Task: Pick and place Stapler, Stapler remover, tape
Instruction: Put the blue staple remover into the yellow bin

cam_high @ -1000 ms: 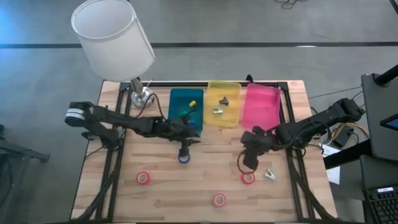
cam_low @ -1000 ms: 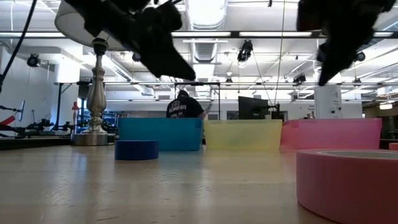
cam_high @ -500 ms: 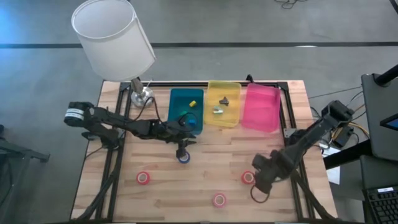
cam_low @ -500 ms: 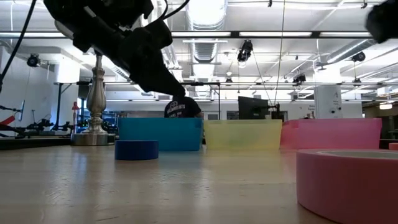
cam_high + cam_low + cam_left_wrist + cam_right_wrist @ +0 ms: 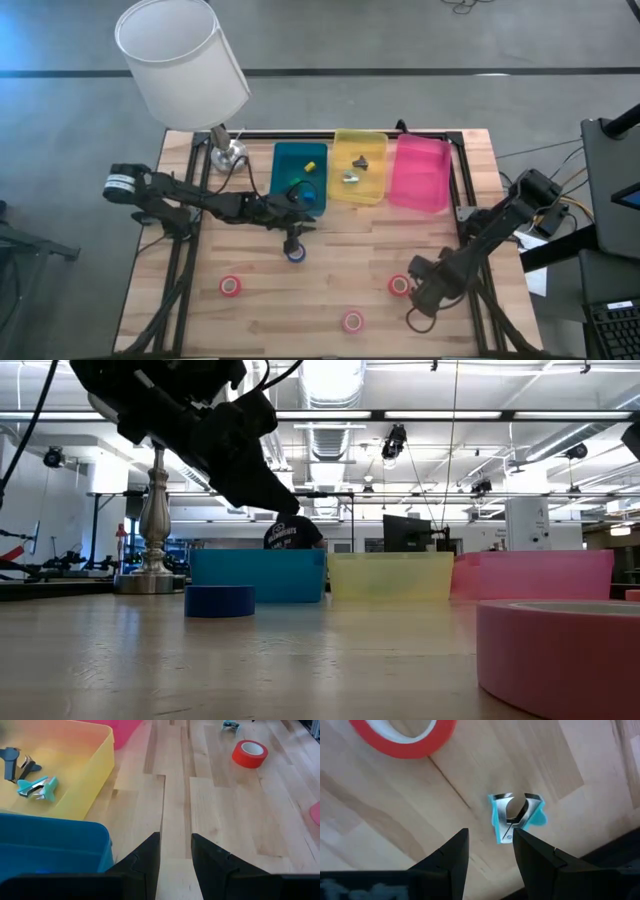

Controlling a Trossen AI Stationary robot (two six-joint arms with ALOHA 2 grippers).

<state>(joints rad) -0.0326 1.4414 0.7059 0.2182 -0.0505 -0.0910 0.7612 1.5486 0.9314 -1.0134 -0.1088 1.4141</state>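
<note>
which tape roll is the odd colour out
The blue tape roll, lying on the table just in front of the teal bin below the left end effector. The other three rolls are red-pink.

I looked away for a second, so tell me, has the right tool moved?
Yes. The right tool has swung away from the pink bin toward the table's near edge, now hanging beside the red tape roll, above the blue staple remover.

Pale planked wood table (image 5: 330, 300) — glossy plastic bins (image 5: 360, 165).
</note>
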